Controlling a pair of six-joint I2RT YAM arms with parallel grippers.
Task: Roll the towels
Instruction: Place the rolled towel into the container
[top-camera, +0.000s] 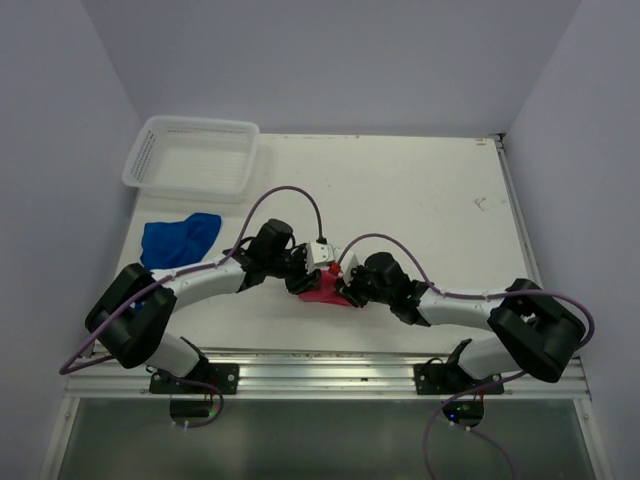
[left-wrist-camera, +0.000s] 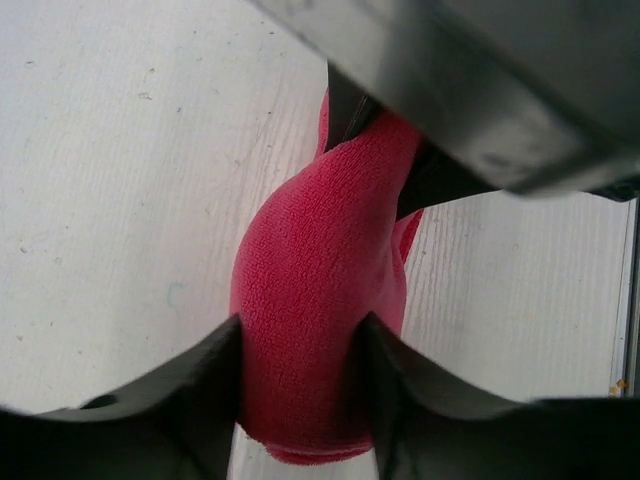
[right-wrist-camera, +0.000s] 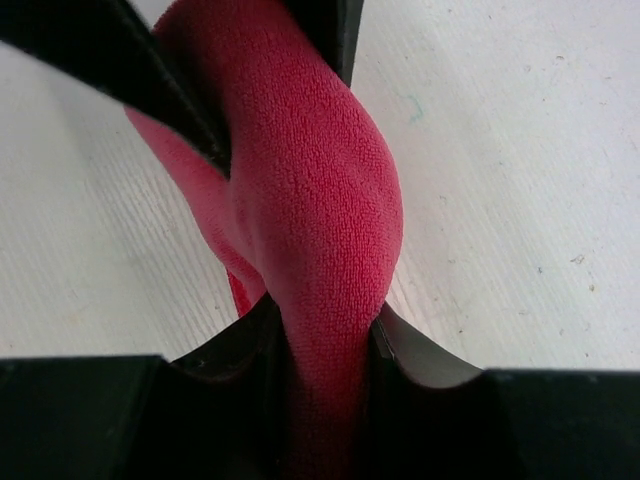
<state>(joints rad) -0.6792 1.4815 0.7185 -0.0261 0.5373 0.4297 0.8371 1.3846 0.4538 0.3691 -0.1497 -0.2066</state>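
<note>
The pink-red towel (top-camera: 322, 291) is bunched into a thick roll near the table's front middle, and both grippers reach it from opposite ends. My left gripper (top-camera: 308, 276) (left-wrist-camera: 300, 360) is closing on one end, both fingers pressing into the cloth (left-wrist-camera: 315, 260). My right gripper (top-camera: 346, 284) (right-wrist-camera: 325, 345) is shut on the other end, squeezing the cloth (right-wrist-camera: 320, 200) narrow between its fingers. Each wrist view shows the other gripper's dark fingers (left-wrist-camera: 440, 178) (right-wrist-camera: 170, 95) at the towel's far end. The royal blue towel (top-camera: 180, 238) lies crumpled and untouched at the left of the table.
A white mesh basket (top-camera: 200, 124) stands at the back left corner, just behind the blue towel. Walls close in the table on the left, back and right. The metal rail (top-camera: 320, 368) with the arm bases runs along the front edge.
</note>
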